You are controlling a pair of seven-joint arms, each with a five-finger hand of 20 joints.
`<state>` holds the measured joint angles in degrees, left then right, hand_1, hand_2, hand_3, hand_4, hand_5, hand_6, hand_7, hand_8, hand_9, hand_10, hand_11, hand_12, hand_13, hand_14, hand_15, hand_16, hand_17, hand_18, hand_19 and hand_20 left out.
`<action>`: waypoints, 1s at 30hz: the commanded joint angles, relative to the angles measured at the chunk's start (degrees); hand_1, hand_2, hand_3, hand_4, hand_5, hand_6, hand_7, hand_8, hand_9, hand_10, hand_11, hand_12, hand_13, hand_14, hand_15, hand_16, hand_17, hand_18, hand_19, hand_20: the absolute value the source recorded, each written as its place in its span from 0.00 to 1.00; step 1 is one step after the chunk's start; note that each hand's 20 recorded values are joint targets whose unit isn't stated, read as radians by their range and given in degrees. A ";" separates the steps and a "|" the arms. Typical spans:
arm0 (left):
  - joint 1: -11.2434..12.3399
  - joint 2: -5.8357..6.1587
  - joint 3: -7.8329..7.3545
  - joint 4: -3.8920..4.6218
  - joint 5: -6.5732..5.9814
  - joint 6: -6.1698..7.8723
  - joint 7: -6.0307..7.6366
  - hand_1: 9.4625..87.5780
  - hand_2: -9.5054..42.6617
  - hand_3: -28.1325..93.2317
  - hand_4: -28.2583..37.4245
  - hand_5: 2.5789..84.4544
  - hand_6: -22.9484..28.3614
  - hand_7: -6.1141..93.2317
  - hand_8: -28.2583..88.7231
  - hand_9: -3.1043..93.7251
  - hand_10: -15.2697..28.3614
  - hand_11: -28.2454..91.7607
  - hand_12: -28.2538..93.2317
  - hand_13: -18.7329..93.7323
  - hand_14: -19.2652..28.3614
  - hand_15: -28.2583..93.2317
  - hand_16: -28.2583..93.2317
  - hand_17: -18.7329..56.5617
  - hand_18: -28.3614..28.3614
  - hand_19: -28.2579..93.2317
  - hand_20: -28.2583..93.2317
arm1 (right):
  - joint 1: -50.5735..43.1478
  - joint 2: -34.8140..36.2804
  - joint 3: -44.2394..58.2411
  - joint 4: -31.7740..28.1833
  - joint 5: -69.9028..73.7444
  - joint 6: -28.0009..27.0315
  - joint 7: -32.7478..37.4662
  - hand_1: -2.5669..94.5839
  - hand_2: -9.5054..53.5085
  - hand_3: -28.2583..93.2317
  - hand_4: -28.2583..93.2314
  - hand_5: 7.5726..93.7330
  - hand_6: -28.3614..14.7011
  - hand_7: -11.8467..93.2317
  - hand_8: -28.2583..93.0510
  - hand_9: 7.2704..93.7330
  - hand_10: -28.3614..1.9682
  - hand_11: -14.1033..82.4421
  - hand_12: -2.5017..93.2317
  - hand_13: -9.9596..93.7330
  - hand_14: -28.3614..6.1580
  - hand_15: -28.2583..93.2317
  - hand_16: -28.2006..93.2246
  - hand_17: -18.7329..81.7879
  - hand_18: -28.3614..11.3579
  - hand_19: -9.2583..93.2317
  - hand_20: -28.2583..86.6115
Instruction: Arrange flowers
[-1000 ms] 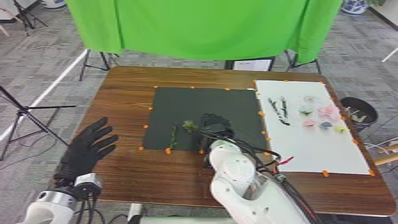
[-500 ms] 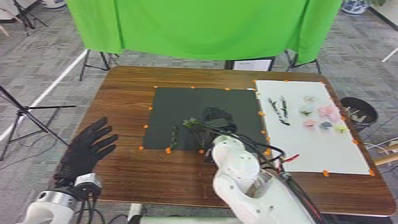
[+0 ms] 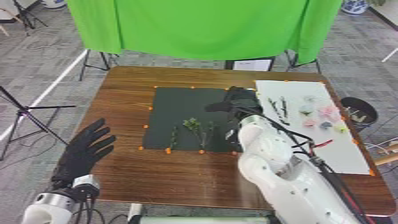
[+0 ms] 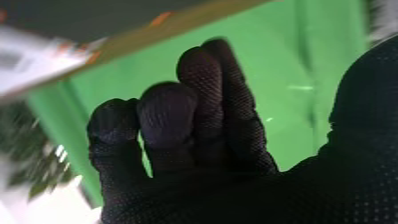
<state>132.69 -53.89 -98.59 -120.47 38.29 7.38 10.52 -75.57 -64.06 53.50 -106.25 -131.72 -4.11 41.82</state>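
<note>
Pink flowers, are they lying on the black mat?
No, the pink flowers lie on the white sheet, to the right of the black mat.

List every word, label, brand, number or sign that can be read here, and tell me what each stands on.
No text can be read.
White sheet in a dark frame, beyond the far edge of the table: faint marks, too small to read.
Dark mat: no lettering to be made out.
White mat: no lettering to be made out.
</note>
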 commanded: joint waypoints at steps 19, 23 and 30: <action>0.72 -0.18 -0.13 0.12 -0.15 -0.41 -0.12 0.21 0.11 0.81 0.04 0.29 0.51 0.28 0.15 0.27 0.62 0.41 0.38 0.34 0.74 0.50 0.24 0.13 0.90 0.57 0.30 | 8.74 9.96 2.72 15.33 -1.19 -10.33 7.22 0.20 0.00 0.80 0.00 0.45 0.36 0.33 0.18 0.41 0.32 0.82 0.56 0.62 0.38 0.93 0.54 0.47 0.08 0.96 0.73; 0.45 -0.05 0.02 0.25 -0.08 -0.53 -0.15 0.21 0.11 0.81 0.04 0.29 0.51 0.28 0.15 0.27 0.62 0.41 0.38 0.34 0.74 0.50 0.24 0.13 0.90 0.57 0.30 | 9.60 10.05 1.68 17.24 -1.27 -10.45 7.52 0.20 0.00 0.80 0.00 0.48 0.38 0.34 0.17 0.43 0.34 0.83 0.57 0.62 0.38 0.93 0.54 0.47 0.09 0.96 0.73; 0.50 -0.16 0.03 0.38 -0.15 -0.45 -0.30 0.21 0.11 0.81 0.04 0.29 0.51 0.28 0.15 0.27 0.62 0.41 0.38 0.34 0.74 0.50 0.24 0.13 0.90 0.57 0.30 | 10.93 10.36 -1.79 19.69 -5.01 -11.01 8.35 0.19 0.00 0.83 0.00 0.51 0.40 0.35 0.17 0.46 0.36 0.83 0.58 0.64 0.40 0.93 0.55 0.48 0.09 0.97 0.73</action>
<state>132.89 -53.97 -98.65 -120.32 38.29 7.30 10.70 -66.23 -54.44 54.33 -88.08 -132.59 -14.23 49.06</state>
